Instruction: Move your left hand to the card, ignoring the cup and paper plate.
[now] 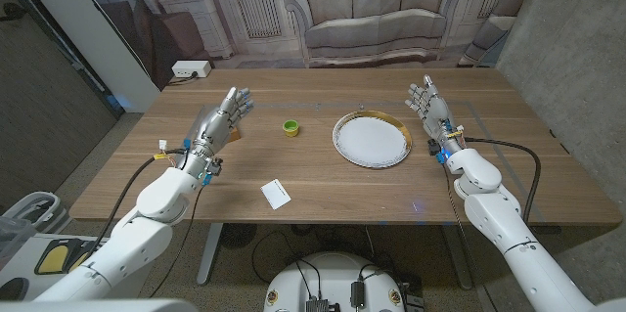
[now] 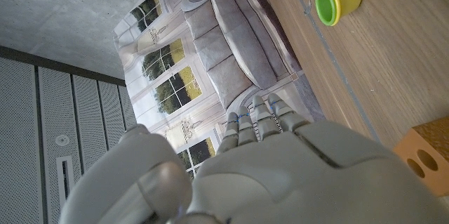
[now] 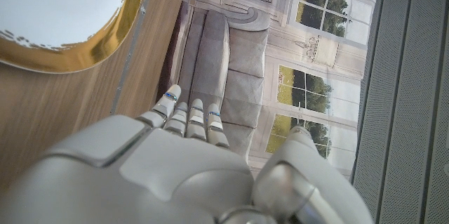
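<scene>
Fingers of the left hand (image 1: 221, 121) are seen spread, nothing held — well apart from the card (image 1: 276, 194); right hand (image 1: 427, 107) likewise spread, beside the paper plate (image 1: 371, 140).

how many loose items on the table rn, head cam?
4. A small green-and-yellow cup near the middle, a gold-rimmed paper plate to its right, and a white card near the front edge. An orange block is mostly hidden behind the left hand.

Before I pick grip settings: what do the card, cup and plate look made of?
Card: thin white paper or cardstock, matte, lying flat. Cup: probably plastic, smooth yellow outside, green inside. Plate: per the task paper, matte white centre, shiny gold rim, though the look alone leaves it open.
</scene>
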`<action>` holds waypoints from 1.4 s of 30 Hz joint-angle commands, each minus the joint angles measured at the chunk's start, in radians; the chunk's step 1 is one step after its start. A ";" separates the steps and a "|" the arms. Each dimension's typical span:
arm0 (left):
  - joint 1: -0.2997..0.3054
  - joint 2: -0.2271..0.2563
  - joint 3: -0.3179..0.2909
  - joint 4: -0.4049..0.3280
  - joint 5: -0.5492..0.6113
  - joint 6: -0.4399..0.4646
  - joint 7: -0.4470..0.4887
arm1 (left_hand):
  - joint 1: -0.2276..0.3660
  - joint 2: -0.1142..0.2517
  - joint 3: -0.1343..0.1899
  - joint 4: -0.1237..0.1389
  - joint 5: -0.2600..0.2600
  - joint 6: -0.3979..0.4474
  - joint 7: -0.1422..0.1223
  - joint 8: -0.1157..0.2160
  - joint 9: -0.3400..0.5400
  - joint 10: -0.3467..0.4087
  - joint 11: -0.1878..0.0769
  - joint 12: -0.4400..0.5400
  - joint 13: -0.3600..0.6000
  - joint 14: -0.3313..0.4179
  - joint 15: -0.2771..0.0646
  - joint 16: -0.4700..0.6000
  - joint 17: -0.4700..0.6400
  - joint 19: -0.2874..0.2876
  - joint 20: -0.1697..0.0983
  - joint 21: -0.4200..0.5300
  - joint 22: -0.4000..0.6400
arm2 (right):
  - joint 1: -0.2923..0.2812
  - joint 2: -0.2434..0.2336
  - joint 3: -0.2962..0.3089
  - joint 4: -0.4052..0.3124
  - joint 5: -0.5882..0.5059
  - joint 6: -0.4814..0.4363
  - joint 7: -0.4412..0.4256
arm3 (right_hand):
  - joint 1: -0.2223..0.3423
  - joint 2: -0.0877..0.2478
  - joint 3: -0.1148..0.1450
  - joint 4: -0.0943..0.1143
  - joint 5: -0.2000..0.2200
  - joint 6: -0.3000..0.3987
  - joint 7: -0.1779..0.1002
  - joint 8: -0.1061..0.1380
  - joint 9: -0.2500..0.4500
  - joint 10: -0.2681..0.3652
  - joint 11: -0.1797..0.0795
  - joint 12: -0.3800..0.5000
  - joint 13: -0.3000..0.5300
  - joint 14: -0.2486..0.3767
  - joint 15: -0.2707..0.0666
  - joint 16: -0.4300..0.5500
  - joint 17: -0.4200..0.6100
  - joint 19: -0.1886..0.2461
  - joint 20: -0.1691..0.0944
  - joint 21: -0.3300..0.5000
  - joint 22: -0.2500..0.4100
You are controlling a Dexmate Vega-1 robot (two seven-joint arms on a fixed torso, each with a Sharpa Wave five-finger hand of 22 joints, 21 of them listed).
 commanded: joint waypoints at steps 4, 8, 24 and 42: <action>0.051 0.006 -0.009 -0.052 0.056 -0.011 0.048 | 0.008 0.002 0.000 -0.002 0.004 0.008 -0.001 -0.003 0.002 0.010 -0.001 -0.003 0.005 0.009 0.001 -0.005 0.003 0.005 -0.034 -0.005 0.001 | 0.016 -0.012 0.002 0.013 0.007 -0.006 0.021 | 0.000 0.002 -0.003 -0.003 0.000 0.009 0.001 0.003 0.002 0.012 -0.002 -0.001 0.001 0.003 0.002 -0.004 0.004 0.005 -0.012 -0.004 0.003; 0.062 0.015 -0.011 -0.069 0.077 0.000 0.063 | 0.008 0.002 -0.001 -0.002 0.004 0.009 -0.001 -0.003 0.002 0.010 -0.002 -0.003 0.005 0.009 0.000 -0.005 0.003 0.005 -0.035 -0.005 0.001 | 0.022 -0.013 0.002 0.018 0.010 -0.002 0.029 | 0.000 0.002 -0.003 -0.003 0.000 0.009 0.001 0.002 0.002 0.013 -0.001 -0.001 0.001 0.003 0.002 -0.004 0.004 0.006 -0.012 -0.006 0.003; 0.135 0.016 -0.028 -0.112 0.126 -0.032 0.099 | 0.011 0.003 -0.005 -0.004 0.004 0.014 0.000 -0.005 0.002 0.016 0.000 -0.004 0.005 0.016 -0.002 -0.005 0.003 0.012 -0.034 -0.005 0.001 | 0.016 -0.026 0.003 -0.005 0.007 -0.015 0.039 | -0.001 0.003 -0.005 -0.004 0.000 0.013 0.002 0.002 0.002 0.018 -0.002 -0.002 0.001 0.006 0.001 -0.004 0.004 0.009 -0.013 -0.014 0.004; 0.210 -0.005 -0.054 -0.150 0.232 -0.071 0.167 | 0.017 0.005 -0.008 -0.006 0.004 0.033 -0.003 -0.001 0.003 0.033 -0.007 -0.001 0.005 0.033 -0.009 -0.002 0.002 0.027 -0.034 -0.001 0.001 | 0.008 -0.040 -0.007 -0.028 0.002 -0.009 0.051 | 0.000 0.006 -0.006 -0.006 0.000 0.012 0.002 0.000 0.002 0.023 -0.003 -0.003 0.001 0.008 0.001 -0.004 0.004 0.015 -0.011 -0.024 0.004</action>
